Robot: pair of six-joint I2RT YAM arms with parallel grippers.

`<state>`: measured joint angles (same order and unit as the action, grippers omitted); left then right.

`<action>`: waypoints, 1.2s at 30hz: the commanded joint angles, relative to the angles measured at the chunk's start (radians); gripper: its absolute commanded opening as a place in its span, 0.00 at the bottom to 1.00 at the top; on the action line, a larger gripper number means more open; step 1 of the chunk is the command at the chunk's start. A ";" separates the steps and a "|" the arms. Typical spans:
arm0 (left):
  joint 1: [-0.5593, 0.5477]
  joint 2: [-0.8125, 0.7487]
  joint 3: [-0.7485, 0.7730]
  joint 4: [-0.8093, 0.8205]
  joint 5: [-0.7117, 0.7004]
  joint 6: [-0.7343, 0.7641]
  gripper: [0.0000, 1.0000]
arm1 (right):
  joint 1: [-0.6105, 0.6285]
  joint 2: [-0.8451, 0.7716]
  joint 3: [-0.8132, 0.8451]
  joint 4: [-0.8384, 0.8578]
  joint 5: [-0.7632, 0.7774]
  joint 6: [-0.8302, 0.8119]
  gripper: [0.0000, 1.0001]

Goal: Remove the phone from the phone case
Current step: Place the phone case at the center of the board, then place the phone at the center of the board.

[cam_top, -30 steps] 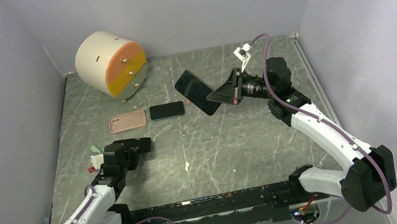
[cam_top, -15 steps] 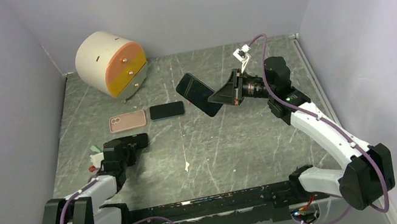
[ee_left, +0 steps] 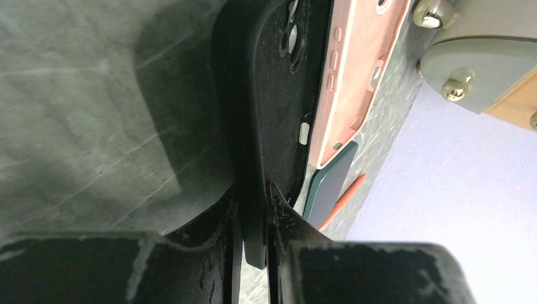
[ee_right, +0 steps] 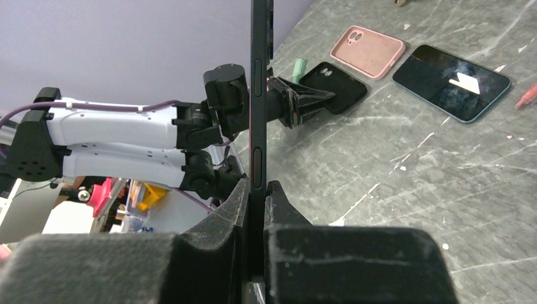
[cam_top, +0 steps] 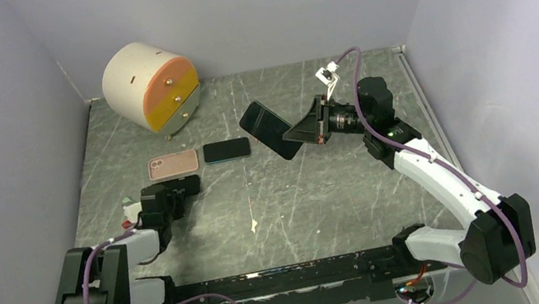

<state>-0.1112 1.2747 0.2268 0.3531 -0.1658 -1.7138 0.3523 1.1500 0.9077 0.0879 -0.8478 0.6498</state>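
Observation:
My right gripper (cam_top: 303,131) is shut on a bare black phone (cam_top: 269,129) and holds it above the table at the back right. In the right wrist view the phone (ee_right: 258,95) stands edge-on between the pads of the right gripper (ee_right: 258,193). My left gripper (cam_top: 173,194) is shut on the rim of an empty black phone case (cam_top: 189,188), low over the table at the left. In the left wrist view the case (ee_left: 272,95) runs up from the left gripper (ee_left: 253,206), camera cutouts at its far end.
A pink case (cam_top: 172,164) and a dark teal phone (cam_top: 226,149) lie flat side by side behind the left gripper. A round white and orange drawer unit (cam_top: 150,85) stands at the back left. A red pen (ee_right: 525,95) lies beyond the teal phone. Grey walls enclose three sides.
The left arm has folded back, its elbow dropping toward the base, while the gripper keeps the black case and shifts slightly away. The right gripper with the phone has barely moved.

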 commanded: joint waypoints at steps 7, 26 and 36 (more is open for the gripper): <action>0.005 -0.006 0.048 -0.020 0.022 0.019 0.22 | -0.007 -0.012 0.043 0.036 -0.028 -0.013 0.00; 0.005 -0.167 0.068 -0.329 0.068 0.031 0.63 | -0.008 -0.010 0.042 0.039 -0.031 -0.011 0.00; 0.005 -0.389 0.197 -0.608 0.117 0.297 0.88 | -0.007 0.000 0.037 0.017 -0.037 -0.018 0.00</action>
<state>-0.1089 0.9588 0.3302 -0.1505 -0.0814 -1.5871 0.3492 1.1542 0.9077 0.0460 -0.8551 0.6300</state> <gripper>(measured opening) 0.860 0.084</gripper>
